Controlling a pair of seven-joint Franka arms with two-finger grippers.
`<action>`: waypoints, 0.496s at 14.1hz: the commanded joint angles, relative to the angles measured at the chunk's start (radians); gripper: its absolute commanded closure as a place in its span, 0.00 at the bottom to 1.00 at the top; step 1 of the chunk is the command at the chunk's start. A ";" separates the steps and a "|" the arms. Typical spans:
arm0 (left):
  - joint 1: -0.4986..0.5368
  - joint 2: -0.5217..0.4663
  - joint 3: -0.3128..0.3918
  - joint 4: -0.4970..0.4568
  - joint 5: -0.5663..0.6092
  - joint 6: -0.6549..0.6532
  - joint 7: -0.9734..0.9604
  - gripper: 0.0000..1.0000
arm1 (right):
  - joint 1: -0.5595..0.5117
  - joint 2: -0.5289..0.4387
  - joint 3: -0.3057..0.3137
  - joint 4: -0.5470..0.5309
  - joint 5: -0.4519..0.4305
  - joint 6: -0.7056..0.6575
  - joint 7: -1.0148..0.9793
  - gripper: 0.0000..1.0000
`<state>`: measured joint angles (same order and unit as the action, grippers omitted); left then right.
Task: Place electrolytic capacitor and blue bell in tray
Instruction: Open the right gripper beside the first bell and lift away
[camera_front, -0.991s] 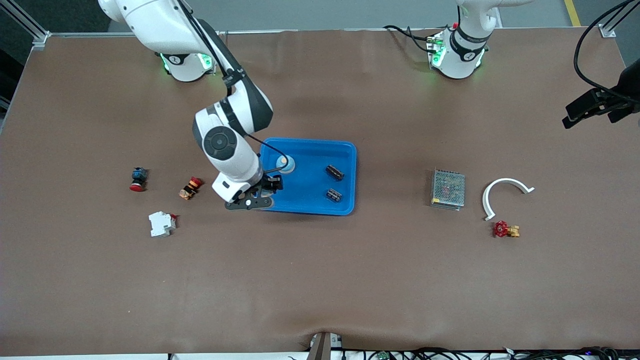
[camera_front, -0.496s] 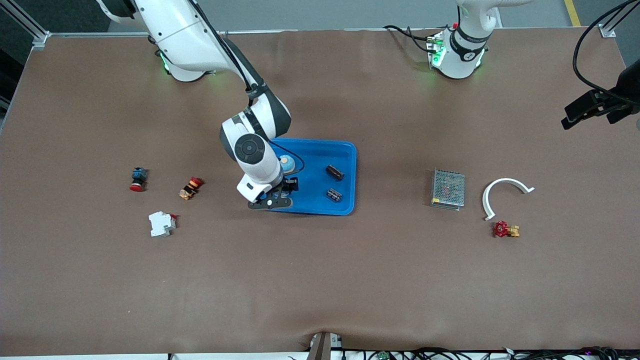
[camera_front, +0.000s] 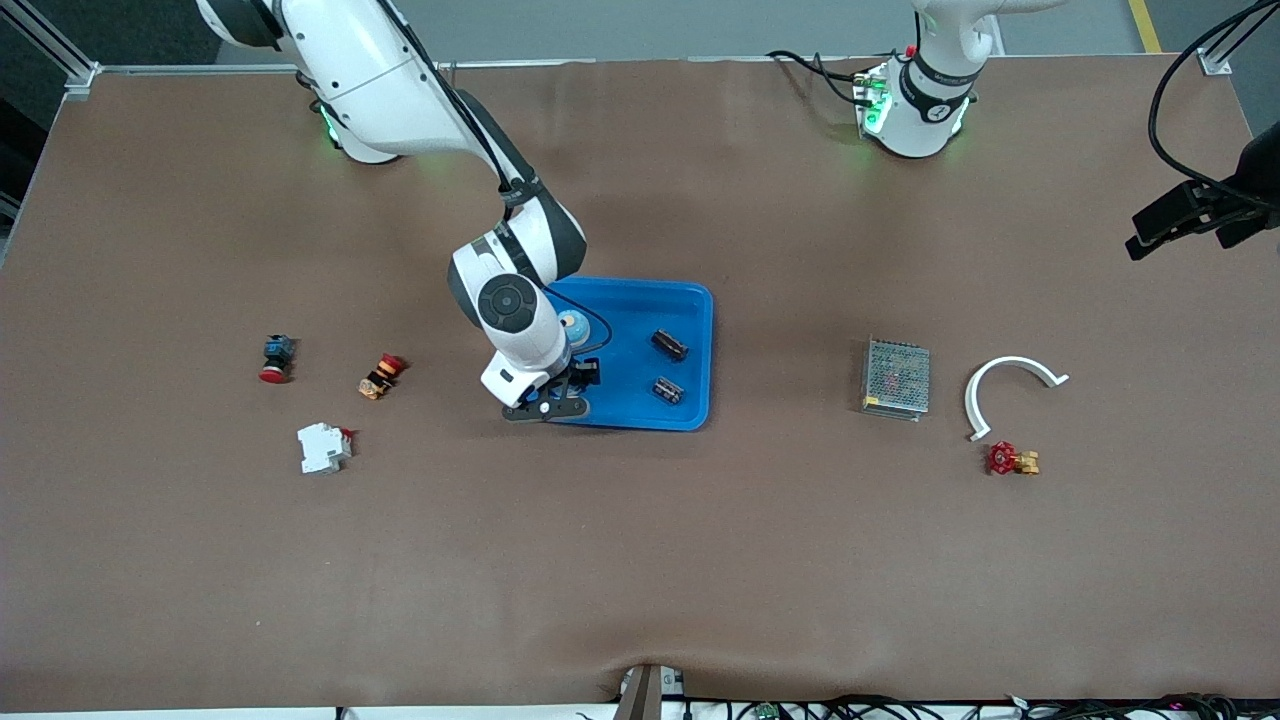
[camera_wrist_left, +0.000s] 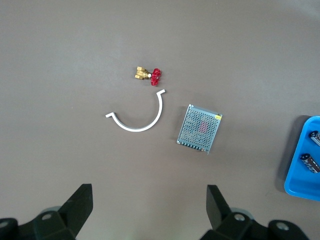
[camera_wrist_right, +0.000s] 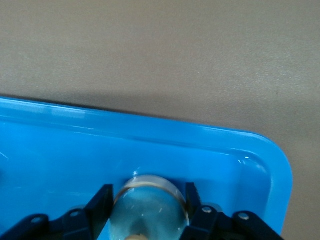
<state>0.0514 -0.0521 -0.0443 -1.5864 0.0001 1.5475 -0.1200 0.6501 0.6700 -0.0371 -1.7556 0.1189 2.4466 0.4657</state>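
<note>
brown surface (camera_front: 640, 560): two electrolytic capacitors (camera_front: 670, 345) lie in the tray (camera_front: 690, 300); right gripper (camera_wrist_right: 147, 212) fingers (camera_wrist_right: 100, 202) flank the blue bell (camera_wrist_right: 149, 200), release unclear; left gripper (camera_wrist_left: 150, 212) waits, spread empty.

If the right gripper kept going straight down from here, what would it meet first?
Probably the tray floor. The right gripper points down over the tray's corner toward the right arm's end, its fingers around the blue bell; the bell's base would likely touch first, though its height is unclear.
</note>
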 joint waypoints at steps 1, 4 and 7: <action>0.008 -0.011 -0.003 -0.004 -0.020 0.000 0.019 0.00 | 0.011 0.000 -0.009 0.008 0.018 -0.004 0.001 0.00; 0.008 -0.008 -0.003 0.011 -0.015 -0.001 0.014 0.00 | 0.003 -0.023 -0.010 0.005 0.016 -0.029 -0.018 0.00; 0.008 0.000 -0.003 0.025 -0.018 -0.001 0.014 0.00 | -0.006 -0.119 -0.013 0.001 0.015 -0.153 -0.064 0.00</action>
<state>0.0517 -0.0521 -0.0443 -1.5768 0.0001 1.5475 -0.1200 0.6495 0.6400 -0.0466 -1.7382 0.1188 2.3696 0.4370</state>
